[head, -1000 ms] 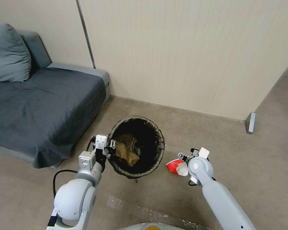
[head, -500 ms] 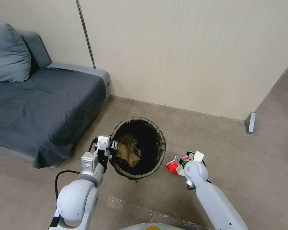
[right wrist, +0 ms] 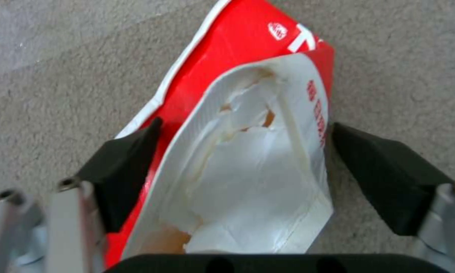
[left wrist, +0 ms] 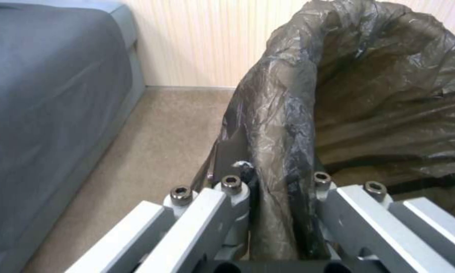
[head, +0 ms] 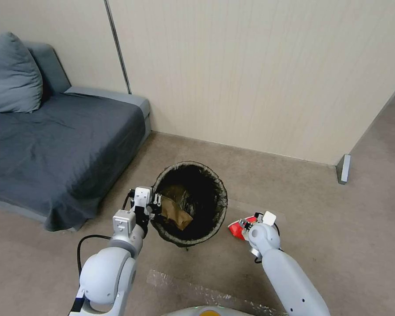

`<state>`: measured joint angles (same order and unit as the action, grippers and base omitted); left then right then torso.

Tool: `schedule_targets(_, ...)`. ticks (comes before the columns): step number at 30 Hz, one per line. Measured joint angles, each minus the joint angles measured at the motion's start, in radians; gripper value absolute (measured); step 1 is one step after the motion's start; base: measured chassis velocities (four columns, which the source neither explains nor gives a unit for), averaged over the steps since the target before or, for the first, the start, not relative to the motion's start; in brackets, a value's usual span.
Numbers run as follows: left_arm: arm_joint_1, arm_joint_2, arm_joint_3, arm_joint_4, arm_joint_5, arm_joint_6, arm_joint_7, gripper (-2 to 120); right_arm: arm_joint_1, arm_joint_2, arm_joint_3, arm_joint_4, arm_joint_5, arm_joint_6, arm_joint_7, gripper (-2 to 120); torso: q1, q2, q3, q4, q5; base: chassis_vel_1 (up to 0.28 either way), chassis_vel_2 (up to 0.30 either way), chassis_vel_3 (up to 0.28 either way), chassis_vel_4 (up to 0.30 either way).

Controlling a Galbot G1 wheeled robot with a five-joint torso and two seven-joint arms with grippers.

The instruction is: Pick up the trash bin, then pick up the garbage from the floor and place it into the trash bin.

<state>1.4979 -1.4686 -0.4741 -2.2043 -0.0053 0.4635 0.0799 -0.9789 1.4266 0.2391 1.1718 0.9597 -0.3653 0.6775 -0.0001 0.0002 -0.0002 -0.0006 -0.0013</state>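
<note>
The trash bin (head: 222,198), lined with a dark bag, stands on the beige floor (head: 303,206) in the head view. My left gripper (head: 153,206) is shut on its near-left rim. The left wrist view shows my left gripper (left wrist: 274,178) with its fingers pinching the bag-covered wall of the trash bin (left wrist: 379,94). Crumpled brown paper (head: 175,213) lies inside. A red-and-white wrapper (head: 236,228), part of the garbage, lies on the floor right of the bin. My right gripper (head: 247,224) is over it, open. In the right wrist view the wrapper (right wrist: 247,159) sits between the black fingers (right wrist: 126,159) of my right gripper (right wrist: 246,125).
A dark grey sofa (head: 52,140) with a cushion (head: 11,74) stands at the left. A beige panel wall (head: 250,74) runs behind the bin, ending at a grey post foot (head: 343,169). Clear tape (head: 197,287) is stuck to the carpet near my base.
My right gripper has moved down over the red-and-white wrapper, which now lies between its fingers. The bin has shifted slightly right with the left gripper.
</note>
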Motion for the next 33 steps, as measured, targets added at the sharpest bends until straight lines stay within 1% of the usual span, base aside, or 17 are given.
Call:
schedule_targets(2, 0.000, 0.000, 0.000, 0.000, 0.000, 0.000, 0.000, 5, 0.000, 0.000, 0.000, 0.000, -0.001, 0.000, 0.000, 81, 0.000, 0.000, 0.000, 0.0000, 0.0000, 0.000, 0.000, 0.000, 0.000)
schedule_targets(4, -0.001, 0.001, -0.002, 0.002, 0.000, -0.001, 0.001, 5, -0.002, 0.004, 0.002, -0.002, -0.007, 0.004, -0.005, 73, 0.000, 0.000, 0.000, -0.0002, -0.0002, 0.000, 0.000, 0.000, 0.000)
schedule_targets(5, -0.001, 0.001, -0.002, 0.002, 0.000, -0.001, 0.001, 5, -0.002, 0.004, 0.002, -0.002, -0.007, 0.004, -0.005, 73, 0.000, 0.000, 0.000, -0.0002, -0.0002, 0.000, 0.000, 0.000, 0.000)
schedule_targets(9, 0.000, 0.003, -0.003, 0.005, -0.001, -0.004, 0.002, 5, -0.011, 0.004, 0.003, 0.006, -0.019, 0.008, -0.012, 61, 0.000, 0.000, 0.000, -0.0001, 0.0006, 0.000, 0.000, 0.000, 0.000)
schedule_targets(10, 0.000, 0.003, -0.003, 0.005, -0.001, -0.004, 0.002, 5, -0.011, 0.004, 0.003, 0.006, -0.019, 0.008, -0.012, 61, 0.000, 0.000, 0.000, -0.0001, 0.0006, 0.000, 0.000, 0.000, 0.000)
schedule_targets(12, 0.001, 0.004, -0.004, 0.008, -0.001, -0.006, 0.003, 5, -0.019, 0.002, 0.003, 0.015, -0.027, 0.011, -0.019, 55, 0.000, 0.000, 0.000, 0.0002, 0.0009, 0.000, 0.000, 0.000, 0.000)
schedule_targets(13, 0.001, 0.004, -0.004, 0.008, -0.001, -0.006, 0.003, 5, -0.019, 0.002, 0.003, 0.015, -0.027, 0.011, -0.019, 55, 0.000, 0.000, 0.000, 0.0002, 0.0009, 0.000, 0.000, 0.000, 0.000)
schedule_targets(14, 0.001, 0.004, -0.004, 0.009, -0.002, -0.008, 0.003, 5, -0.024, 0.000, 0.003, 0.022, -0.028, 0.011, -0.022, 52, 0.000, 0.000, 0.000, 0.0003, 0.0011, 0.000, 0.000, 0.000, 0.000)
schedule_targets(16, 0.002, 0.004, -0.004, 0.010, -0.002, -0.012, 0.003, 5, -0.034, -0.004, 0.002, 0.036, -0.030, 0.011, -0.030, 46, 0.000, 0.000, 0.000, 0.0011, 0.0021, 0.000, 0.000, 0.000, 0.000)
schedule_targets(17, 0.002, 0.004, -0.004, 0.010, -0.002, -0.012, 0.003, 5, -0.034, -0.004, 0.002, 0.036, -0.030, 0.011, -0.030, 46, 0.000, 0.000, 0.000, 0.0011, 0.0021, 0.000, 0.000, 0.000, 0.000)
schedule_targets(19, 0.002, 0.005, -0.005, 0.013, -0.001, -0.017, 0.004, 5, -0.043, -0.007, 0.000, 0.047, -0.042, 0.013, -0.038, 38, 0.000, 0.000, 0.000, 0.0015, 0.0024, 0.000, 0.000, 0.000, 0.000)
schedule_targets(20, 0.002, 0.005, -0.005, 0.013, -0.001, -0.017, 0.004, 5, -0.043, -0.007, 0.000, 0.047, -0.042, 0.013, -0.038, 38, 0.000, 0.000, 0.000, 0.0015, 0.0024, 0.000, 0.000, 0.000, 0.000)
schedule_targets(22, 0.003, 0.006, -0.004, 0.013, -0.001, -0.018, 0.004, 5, -0.052, -0.011, 0.000, 0.057, -0.062, 0.018, -0.047, 30, 0.000, 0.000, 0.000, 0.0015, 0.0023, 0.000, 0.000, 0.000, 0.000)
schedule_targets(23, 0.003, 0.006, -0.004, 0.013, -0.001, -0.018, 0.004, 5, -0.052, -0.011, 0.000, 0.057, -0.062, 0.018, -0.047, 30, 0.000, 0.000, 0.000, 0.0015, 0.0023, 0.000, 0.000, 0.000, 0.000)
schedule_targets(26, 0.005, 0.005, -0.003, 0.013, 0.000, -0.019, 0.004, 5, -0.068, -0.025, -0.001, 0.084, -0.121, 0.033, -0.076, 19, 0.000, 0.000, 0.000, 0.0011, 0.0023, 0.000, 0.000, 0.000, 0.000)
schedule_targets(27, 0.005, 0.005, -0.003, 0.013, 0.000, -0.019, 0.004, 5, -0.068, -0.025, -0.001, 0.084, -0.121, 0.033, -0.076, 19, 0.000, 0.000, 0.000, 0.0011, 0.0023, 0.000, 0.000, 0.000, 0.000)
schedule_targets(33, 0.008, 0.003, 0.002, 0.004, 0.001, -0.020, 0.004, 5, -0.106, -0.065, 0.010, 0.170, -0.188, 0.050, -0.128, 3, 0.000, 0.000, 0.000, 0.0007, 0.0018, 0.000, 0.000, 0.000, 0.000)
